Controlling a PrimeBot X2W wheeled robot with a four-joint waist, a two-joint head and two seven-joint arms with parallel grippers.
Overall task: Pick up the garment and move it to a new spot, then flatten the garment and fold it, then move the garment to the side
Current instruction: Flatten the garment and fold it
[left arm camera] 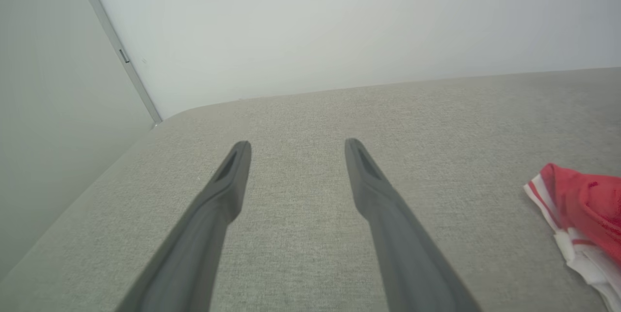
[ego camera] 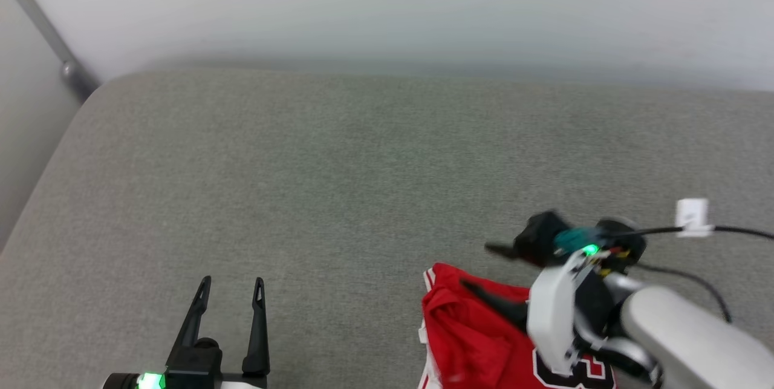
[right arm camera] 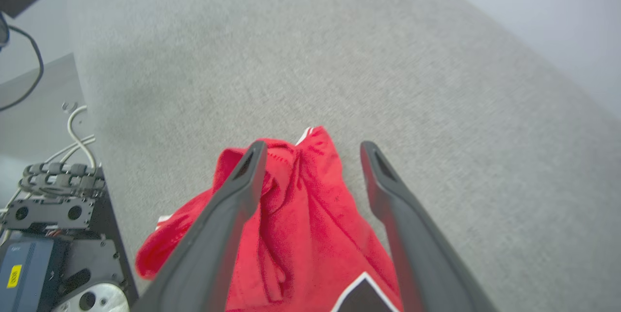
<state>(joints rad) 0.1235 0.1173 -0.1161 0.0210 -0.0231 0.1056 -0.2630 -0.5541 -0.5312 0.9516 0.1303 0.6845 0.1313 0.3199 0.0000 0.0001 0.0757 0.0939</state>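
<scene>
Beneath right pincer (right arm camera: 311,146), garment (right arm camera: 301,224), bunched

Grey woven upholstered surface (ego camera: 302,183), crumpled red garment (ego camera: 478,328) at its near right edge.

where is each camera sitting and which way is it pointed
Head view: on the head, looking forward and down over the grey cushion to the wall; left hand lower left, right hand and pale forearm lower right, at the garment.
Left wrist view: on the left wrist, looking along its open fingers across the cushion toward the wall.
Right wrist view: on the right wrist, looking down along its open fingers at the garment.
Shared: all three show the garment and cushion.
</scene>
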